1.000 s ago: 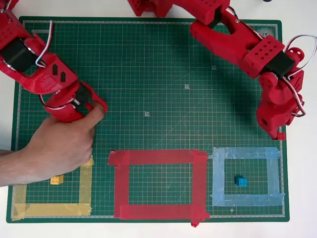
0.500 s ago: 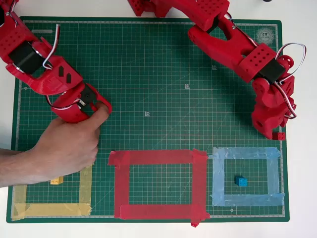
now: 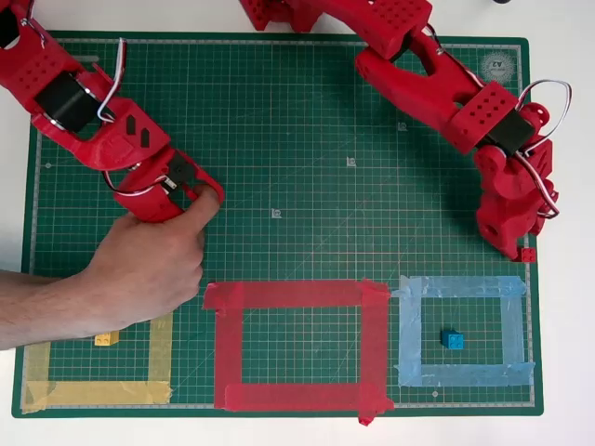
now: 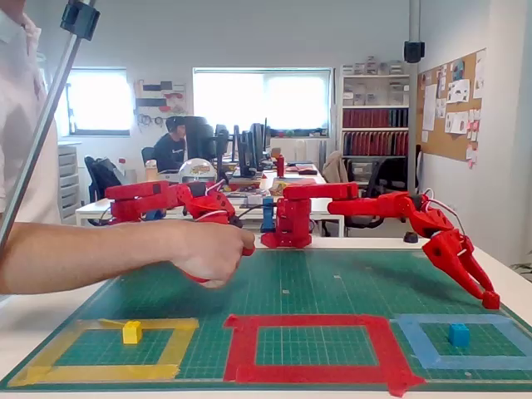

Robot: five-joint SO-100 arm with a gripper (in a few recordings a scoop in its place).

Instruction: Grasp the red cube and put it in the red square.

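End effector (image 3: 522, 249) is part open at the red cube (image 3: 527, 253) at the mat's right edge in the overhead view; grasp step not yet achieved, next needs gripping the cube, then carrying left to the red square (image 3: 296, 295).

Robot arm (image 3: 437, 79), upper right of overhead view: all-red printed plastic, chunky segmented links. One link has a grid of small holes; black servo block set next to it. Thin white cable loops out near the wrist. Gripper (image 3: 522, 249) also red, tapering to a narrow tip, seen at right in fixed view (image 4: 486, 298).
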